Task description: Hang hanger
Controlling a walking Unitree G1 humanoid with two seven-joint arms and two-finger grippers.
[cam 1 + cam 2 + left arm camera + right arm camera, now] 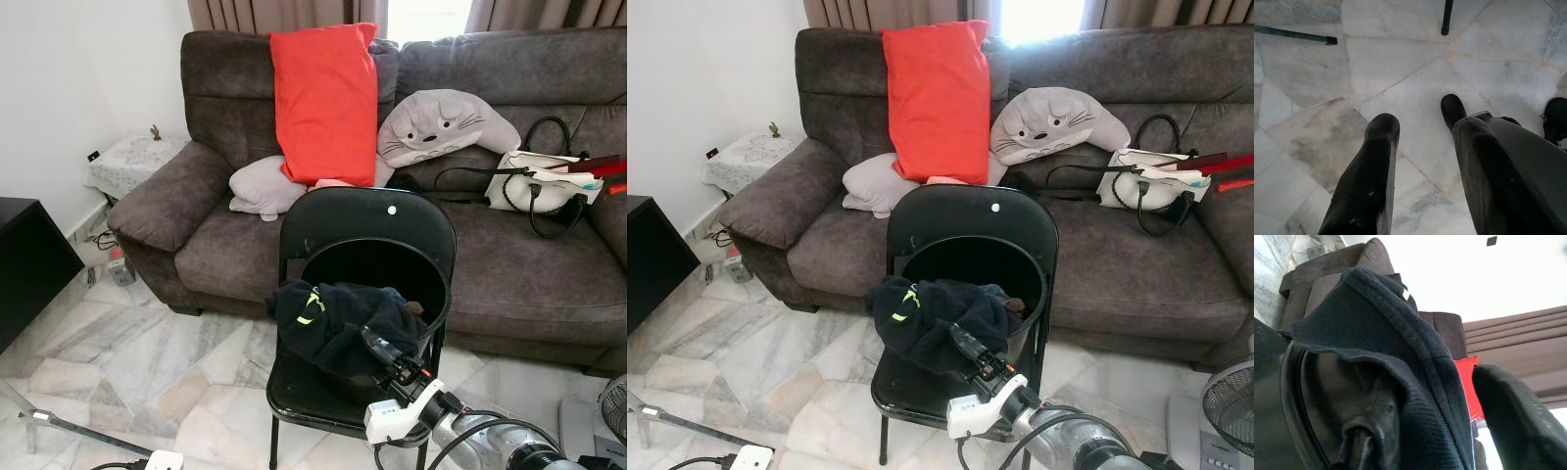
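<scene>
The right gripper [377,345], fingers spread, reached into the dark garment [333,318] directly ahead; closing on it seemed next.

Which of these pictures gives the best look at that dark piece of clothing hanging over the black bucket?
The left eye view: the whole dark garment lies draped over the bucket's rim on the chair. The right eye view shows much the same. The right wrist view shows just a close-up fold by the right tool.
</scene>
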